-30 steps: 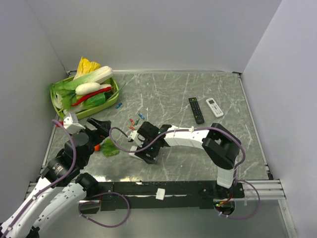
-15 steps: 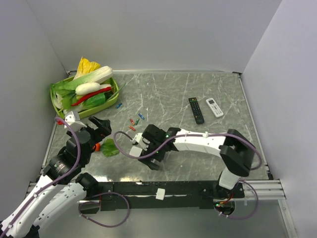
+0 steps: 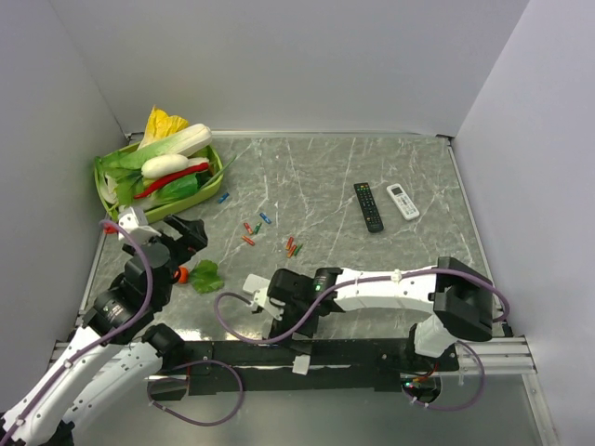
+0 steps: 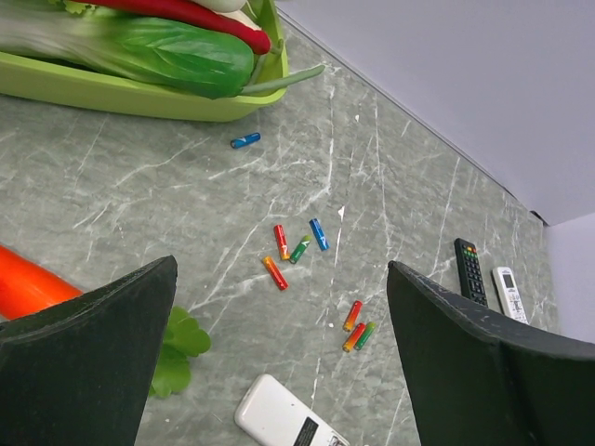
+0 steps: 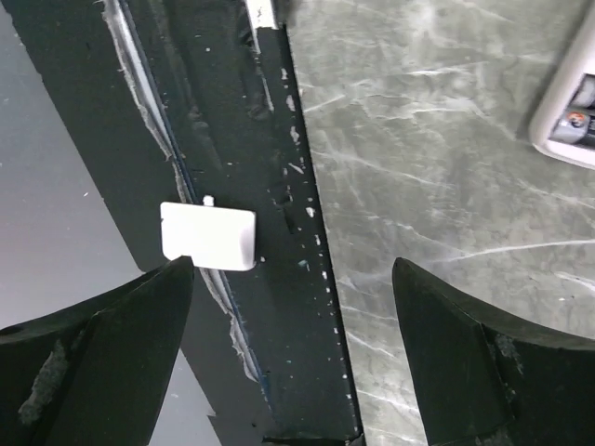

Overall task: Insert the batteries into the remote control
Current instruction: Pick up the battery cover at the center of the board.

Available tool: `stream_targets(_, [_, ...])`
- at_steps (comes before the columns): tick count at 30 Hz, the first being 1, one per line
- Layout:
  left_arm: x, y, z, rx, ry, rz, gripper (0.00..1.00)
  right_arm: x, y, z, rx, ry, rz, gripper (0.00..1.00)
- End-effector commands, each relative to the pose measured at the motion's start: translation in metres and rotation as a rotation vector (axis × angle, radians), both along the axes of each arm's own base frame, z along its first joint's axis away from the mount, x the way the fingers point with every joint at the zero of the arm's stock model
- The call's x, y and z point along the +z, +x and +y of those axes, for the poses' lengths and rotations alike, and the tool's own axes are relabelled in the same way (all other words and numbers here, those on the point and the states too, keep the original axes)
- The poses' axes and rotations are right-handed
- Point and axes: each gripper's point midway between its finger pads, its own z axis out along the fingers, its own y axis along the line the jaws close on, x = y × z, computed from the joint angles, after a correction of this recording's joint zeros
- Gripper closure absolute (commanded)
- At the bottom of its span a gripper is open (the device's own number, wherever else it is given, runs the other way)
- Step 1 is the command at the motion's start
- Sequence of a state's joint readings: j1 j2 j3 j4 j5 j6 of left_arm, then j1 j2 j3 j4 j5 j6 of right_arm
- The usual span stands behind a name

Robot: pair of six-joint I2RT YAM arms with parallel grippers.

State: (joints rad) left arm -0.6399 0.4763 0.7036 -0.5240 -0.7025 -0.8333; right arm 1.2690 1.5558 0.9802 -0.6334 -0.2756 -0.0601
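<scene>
The right jaws stand wide apart and hold nothing, pointing down over the near edge of the tabletop (image 5: 437, 195); directly beneath them, at 6 o'clock in the overhead view, a small white battery cover (image 5: 208, 236) lies on the black base rail (image 5: 218, 93); the remote control (image 3: 255, 282) lies white back up on the tabletop just beside these jaws at about 10 o'clock, its compartment apparently open, though whether a cell already sits inside I cannot tell; the left jaws are likewise spread and empty, hovering at 10 o'clock of the remote near the carrot (image 4: 28, 283); the batteries (image 4: 281, 242) lie loose on the tabletop, three near the remote at 1 o'clock, a cluster of four at 12 o'clock, and a lone blue one (image 4: 245, 140) further off at 11 o'clock, close to the green tray (image 4: 139, 93); with the cover off, the step in hand looks like fetching the cover; the next move probably calls for a narrow, careful pinch across the cover lying flat on the rail, then aligning it with the compartment before seating it.
</scene>
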Motion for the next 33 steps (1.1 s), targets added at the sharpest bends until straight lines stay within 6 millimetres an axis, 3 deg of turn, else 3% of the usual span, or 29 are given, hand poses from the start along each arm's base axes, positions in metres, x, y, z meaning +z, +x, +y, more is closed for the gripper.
stream_targets(1, [0.008, 0.005, -0.003, 0.013, -0.038, -0.024, 0.02, 0.002, -0.015, 0.001, 0.040, 0.000, 0.007, 0.06])
stream_targets(11, [-0.002, -0.001, 0.000, 0.018, -0.042, 0.010, 0.02, -0.019, -0.044, -0.001, 0.096, -0.060, 0.017, 0.08])
stream_targets(21, [-0.012, -0.007, -0.001, 0.009, -0.076, 0.032, 0.02, -0.046, -0.050, -0.010, 0.055, -0.156, -0.043, 0.17])
stream_targets(27, [-0.011, -0.008, -0.001, 0.007, -0.088, 0.030, 0.02, -0.048, -0.044, -0.014, 0.032, -0.185, -0.093, 0.32])
stream_targets(30, [-0.010, -0.007, -0.002, 0.005, -0.090, 0.029, 0.02, -0.047, -0.039, -0.016, 0.006, -0.203, -0.117, 0.45])
stream_targets(33, [-0.008, -0.006, -0.003, 0.003, -0.090, 0.024, 0.02, -0.044, -0.032, -0.016, -0.026, -0.206, -0.151, 0.64])
